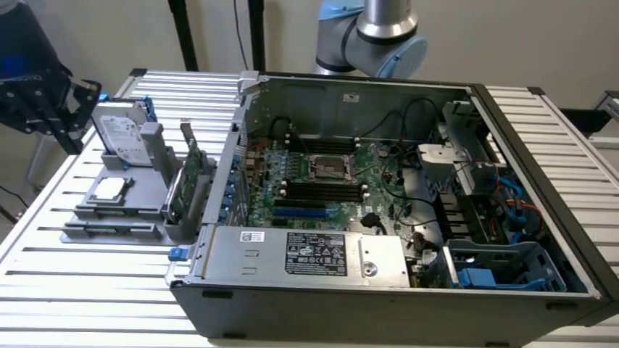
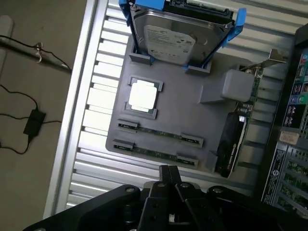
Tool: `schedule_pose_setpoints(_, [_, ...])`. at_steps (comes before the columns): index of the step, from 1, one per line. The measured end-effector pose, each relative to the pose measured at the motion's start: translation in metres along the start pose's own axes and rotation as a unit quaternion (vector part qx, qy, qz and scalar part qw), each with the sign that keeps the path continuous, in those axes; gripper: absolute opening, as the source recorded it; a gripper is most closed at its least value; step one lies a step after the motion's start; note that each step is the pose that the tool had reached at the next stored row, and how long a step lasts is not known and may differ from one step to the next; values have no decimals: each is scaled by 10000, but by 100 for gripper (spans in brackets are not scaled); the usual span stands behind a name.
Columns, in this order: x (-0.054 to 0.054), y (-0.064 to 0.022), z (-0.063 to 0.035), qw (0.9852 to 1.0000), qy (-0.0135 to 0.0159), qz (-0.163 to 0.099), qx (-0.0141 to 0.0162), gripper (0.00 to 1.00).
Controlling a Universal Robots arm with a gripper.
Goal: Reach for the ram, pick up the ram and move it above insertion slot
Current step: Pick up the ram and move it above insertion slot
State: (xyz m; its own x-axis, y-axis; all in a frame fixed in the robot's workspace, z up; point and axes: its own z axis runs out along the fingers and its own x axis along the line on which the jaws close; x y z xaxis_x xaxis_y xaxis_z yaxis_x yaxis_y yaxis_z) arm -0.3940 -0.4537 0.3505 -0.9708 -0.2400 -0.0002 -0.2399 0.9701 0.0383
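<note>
Workstation with one robot arm (image 1: 379,32) and one open computer case (image 1: 387,308) on a slatted aluminium table (image 1: 97,290). One grey holder tray (image 2: 183,115) lies on the table beside the case, at the exterior view's left of it.

The tray carries five parts:
- one silver hard drive (image 2: 178,36) in a blue bracket
- one square processor chip (image 2: 142,95)
- one upright green expansion card (image 2: 237,137), on the side next to the case
- two ram sticks, standing on their long edges and parallel in slotted rests along the tray edge closest to the claw: the outer ram stick (image 2: 155,153) at that edge and the inner ram stick (image 2: 159,131) just behind it

Both sticks sit seated in the tray, and nothing touches them.

Inside the case, one green motherboard (image 1: 324,156) shows a bank of long dark memory slots (image 1: 324,191) below the processor socket.

One gripper (image 2: 168,169) hangs above the bare table slats just beside the tray, nearest the outer ram stick but apart from it. Its camera looks down over the tray. Its two fingers are pressed together at the tips, with nothing between them. In the exterior view the gripper sits raised at the exterior view's left of the hard drive, well apart from the case.
</note>
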Motion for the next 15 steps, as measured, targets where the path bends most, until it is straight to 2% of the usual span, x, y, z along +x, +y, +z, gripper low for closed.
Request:
schedule_pose_setpoints(4, [0,0,0,9993,14,-368,0,11])
schedule_pose_setpoints(8, [0,0,0,9974,28,-727,0,11])
schedule_pose_setpoints(11, [0,0,0,9950,38,-996,0,11])
schedule_pose_setpoints(15, [0,0,0,9907,52,-1360,0,11])
